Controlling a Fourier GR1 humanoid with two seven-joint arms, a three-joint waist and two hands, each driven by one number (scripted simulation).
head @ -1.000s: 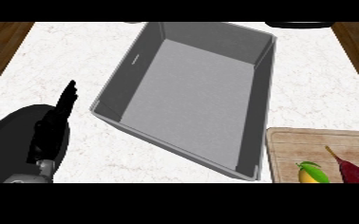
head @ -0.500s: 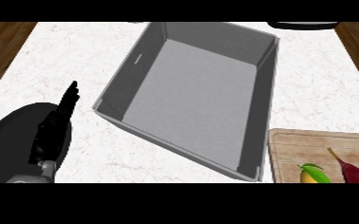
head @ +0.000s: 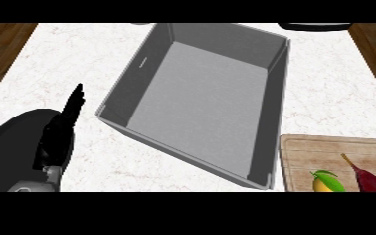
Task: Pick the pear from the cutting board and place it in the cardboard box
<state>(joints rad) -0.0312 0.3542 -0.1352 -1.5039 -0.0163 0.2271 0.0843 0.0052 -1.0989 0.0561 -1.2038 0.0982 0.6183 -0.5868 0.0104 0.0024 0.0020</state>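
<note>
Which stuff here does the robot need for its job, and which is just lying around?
For the job: pear, cutting board, grey box.

Just lying about: dark red thing beside the pear, black thing at the far edge. The left hand rests at the lower left.

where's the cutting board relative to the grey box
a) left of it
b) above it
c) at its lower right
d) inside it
c: the cutting board lies at the view's lower right, just beside the box near corner, with a yellow-green fruit on it.
</note>
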